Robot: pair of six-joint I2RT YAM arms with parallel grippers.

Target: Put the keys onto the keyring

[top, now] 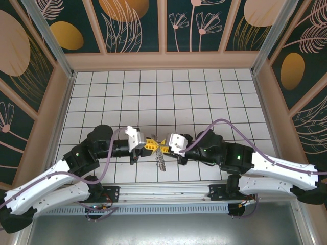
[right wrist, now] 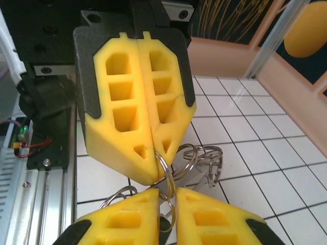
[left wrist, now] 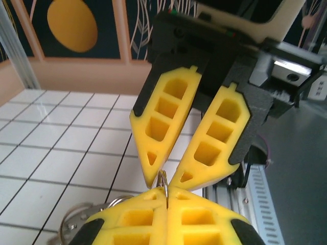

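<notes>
Both grippers meet tip to tip above the tiled floor, just ahead of the arm bases. My left gripper (top: 155,145) (left wrist: 167,192) is shut on a thin silvery ring of the keyring (left wrist: 163,177) (right wrist: 164,166). More linked rings (right wrist: 204,153) trail to the side, and a grey bunch (top: 161,161) dangles under the fingertips. My right gripper (top: 163,146) (right wrist: 167,198) faces the left one, its yellow fingers slightly apart with the same ring standing in the gap between them. The keys are hidden behind the fingers and rings.
White tiled floor (top: 163,97) with black grid lines stretches away toward the patterned back wall. A metal rail with the arm mounts (top: 168,194) runs along the near edge. Cables (top: 214,125) loop over both arms.
</notes>
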